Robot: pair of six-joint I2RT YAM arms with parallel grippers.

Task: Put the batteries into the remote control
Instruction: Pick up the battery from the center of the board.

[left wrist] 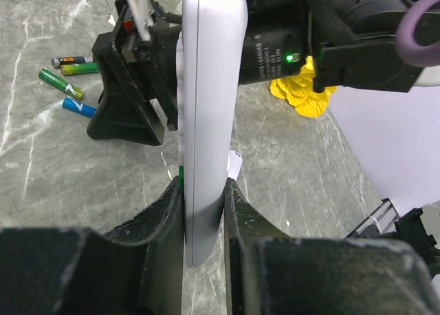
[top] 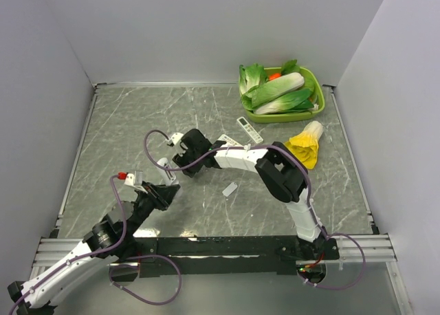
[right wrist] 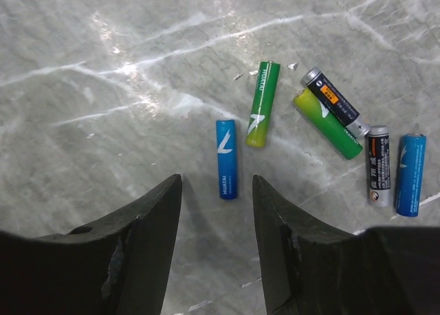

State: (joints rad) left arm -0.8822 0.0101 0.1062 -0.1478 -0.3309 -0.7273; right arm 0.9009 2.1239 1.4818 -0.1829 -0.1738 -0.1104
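L arm: left gripper is clenched on the remote control, which it holds on edge, thin side to the wrist cam, fingers pressing both flat faces near the lower end. The remote is off the desk, and its upper end runs up beside the black body of the right gripper. R arm reaches across the desk's middle. Its gripper hangs over the cell cluster with jaws apart and nothing grasped. One blue battery lies flat on the desk, its near end just in the gap between the two fingertips; can't tell any contact w/ either tip. Second blue battery lies well to the right, at the far edge of the cluster, just beside a black cell. Between the two blue ones: a green cell near the first blue one, then another green cell touching a black-and-orange cell alongside it. All six lie flat — none in the remote. Top view: small white cover plate lies loose on the desk near the arms, a long remote farther back, a yellowish cabbage to its right, and a green tray of leafy veg at the back right.
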